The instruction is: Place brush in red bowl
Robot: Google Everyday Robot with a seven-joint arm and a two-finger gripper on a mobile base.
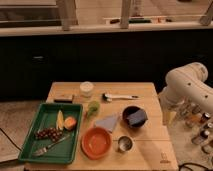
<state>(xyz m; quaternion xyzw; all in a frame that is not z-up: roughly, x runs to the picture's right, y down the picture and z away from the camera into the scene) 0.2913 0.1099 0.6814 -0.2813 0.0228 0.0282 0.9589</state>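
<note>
I took the red bowl (96,142) as my mark; it sat near the front edge of the table (150,152), empty as far as I could see, so it was ready to take something. The brush (119,96) lay flat on the wood well behind the bowl and a little toward the arm's side. Nothing touched it, so I judged the pick had not yet begun. Its dark head pointed away from the arm and its pale handle toward it, which I reckoned gave a fair place to grip.

The gripper (170,116) hung off the table's edge, well to the side of the bowl and apart from the brush. It held nothing that I could see, and I could not tell whether the claw stood apart or together.

Between the brush and the bowl lay a grey cloth (107,122) and a small green thing (93,107), so I judged the carry would need height. A dark bowl (134,117) with a blue block inside stood behind the red one on the arm's side, and a metal cup (124,144) sat just beside it; both looked easy to clip or mistake on the way down
</note>
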